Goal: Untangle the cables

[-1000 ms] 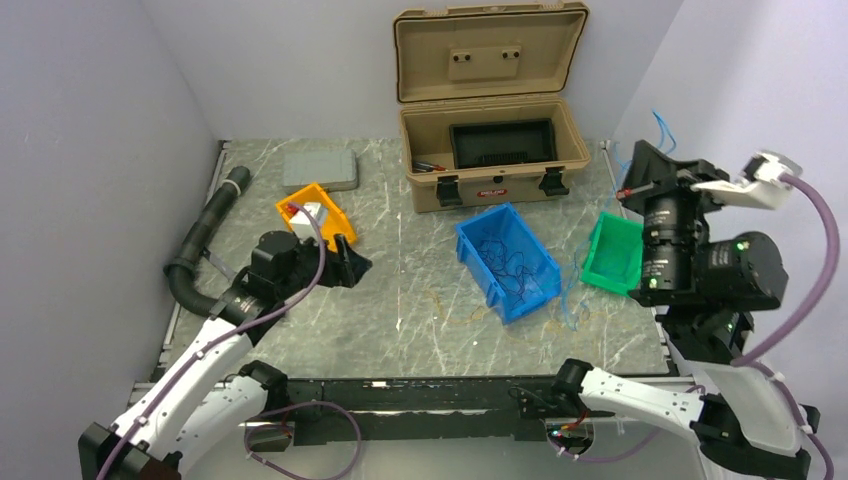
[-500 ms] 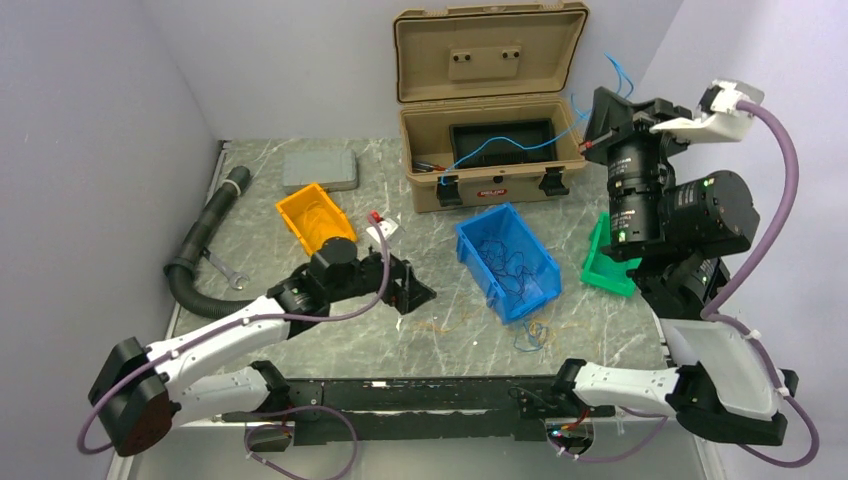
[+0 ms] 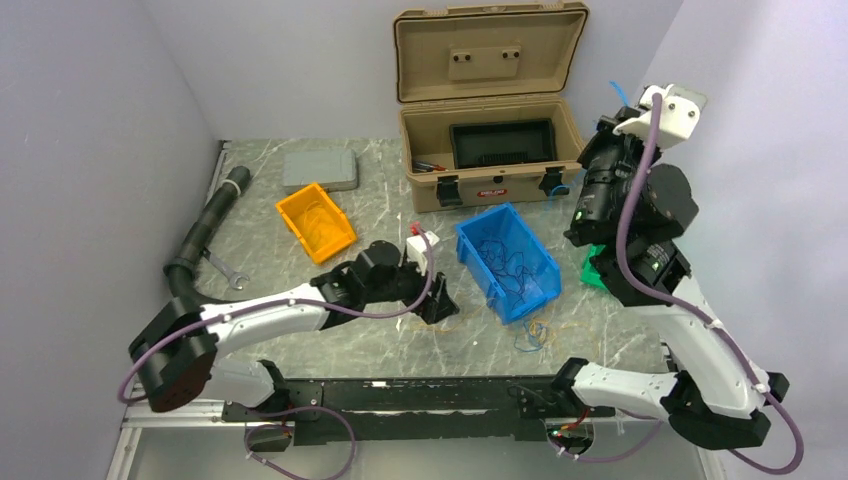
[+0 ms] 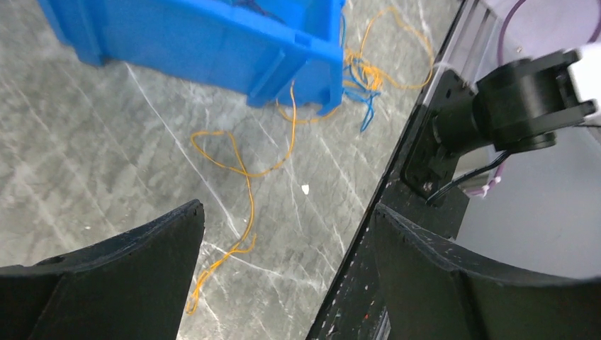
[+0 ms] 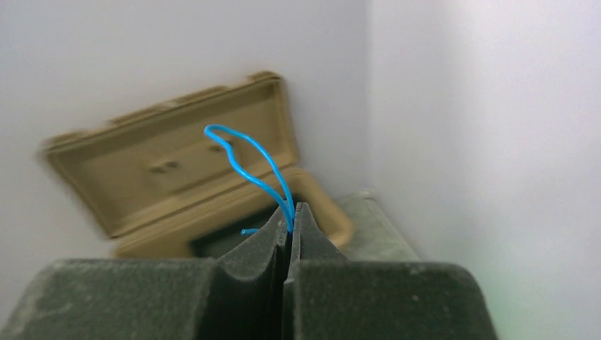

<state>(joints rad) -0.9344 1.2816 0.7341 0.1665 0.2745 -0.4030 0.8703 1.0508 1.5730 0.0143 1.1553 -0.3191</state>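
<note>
My right gripper (image 3: 604, 128) is raised high at the back right, beside the tan case (image 3: 490, 150). It is shut on a thin blue cable (image 5: 249, 159) that loops up out of the closed fingertips (image 5: 303, 225). My left gripper (image 3: 440, 304) is open and empty, low over the table to the left of the blue bin (image 3: 505, 262). An orange-yellow cable (image 4: 244, 177) lies on the table just ahead of its jaws. A small tangle of orange and blue cables (image 4: 361, 79) lies at the bin's corner (image 3: 535, 335). Dark cables lie inside the blue bin.
An orange bin (image 3: 315, 222) with orange cables stands at the left. A green bin (image 3: 598, 272) is partly hidden behind the right arm. A grey pad (image 3: 320, 168), a black hose (image 3: 200, 240) and a wrench (image 3: 228, 272) lie at the left. The table's front rail (image 4: 418, 163) is close to the left gripper.
My left arm has swung right, from the orange bin to the left side of the blue bin. My right gripper has moved only a little with the blue cable.
</note>
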